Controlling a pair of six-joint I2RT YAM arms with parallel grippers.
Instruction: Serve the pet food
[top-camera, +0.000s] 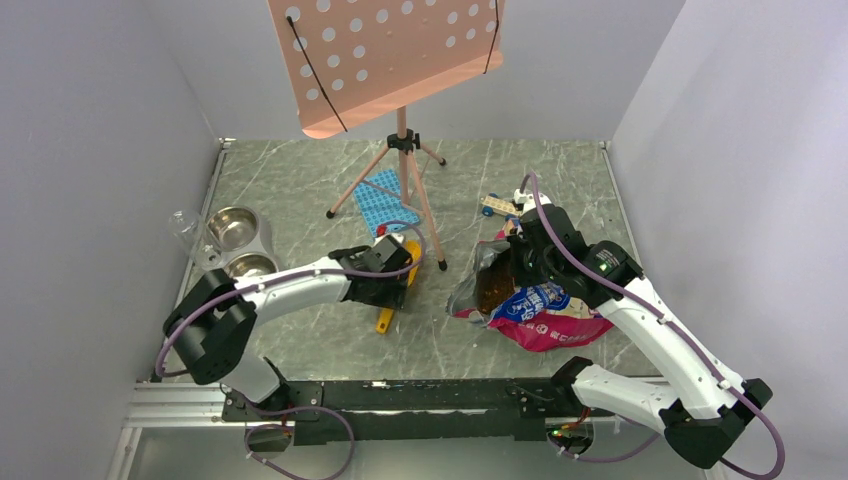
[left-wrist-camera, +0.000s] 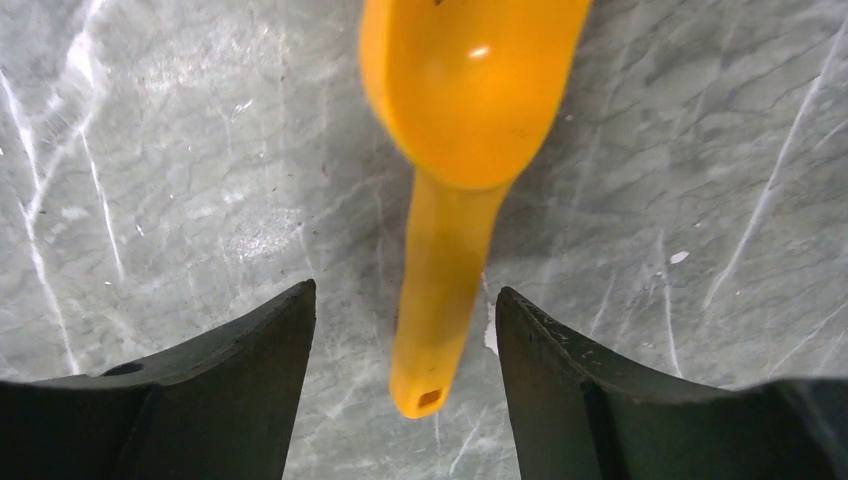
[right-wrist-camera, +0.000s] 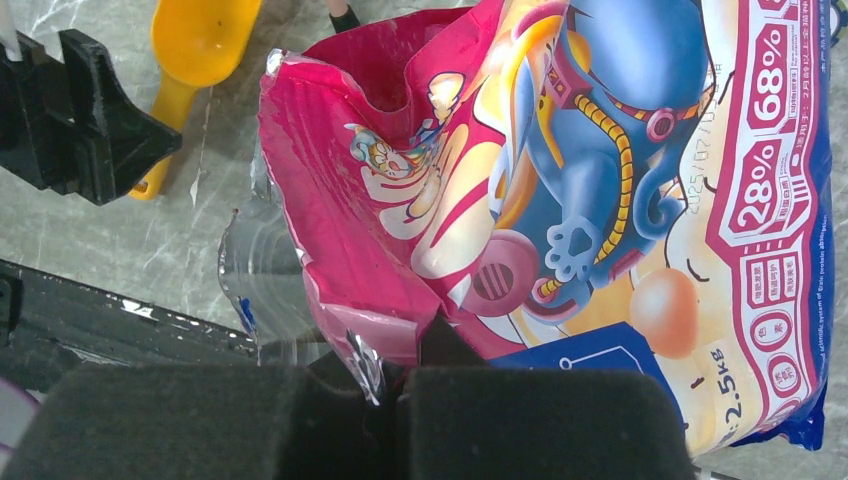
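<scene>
The pet food (top-camera: 492, 286) shows as a dark brown mass in the mouth of the pink-and-blue bag (top-camera: 545, 312), which lies on its side right of centre. My right gripper (top-camera: 516, 262) (right-wrist-camera: 395, 375) is shut on the bag's (right-wrist-camera: 620, 180) upper rim, holding the mouth open. In the right wrist view mostly the bag's printed outside shows. A yellow scoop (top-camera: 386, 318) (left-wrist-camera: 455, 110) lies on the marble table. My left gripper (top-camera: 393, 288) (left-wrist-camera: 405, 292) hangs open over it, with the handle lying free between the fingers (left-wrist-camera: 255, 350).
Two steel bowls (top-camera: 238, 240) stand in a holder at the far left, with a clear cup (top-camera: 185, 226) beside them. A tripod stand (top-camera: 402, 170) with a pink perforated board rises at the back centre. A blue mat (top-camera: 385, 200) lies under it. A toy car (top-camera: 495, 205) sits behind the bag.
</scene>
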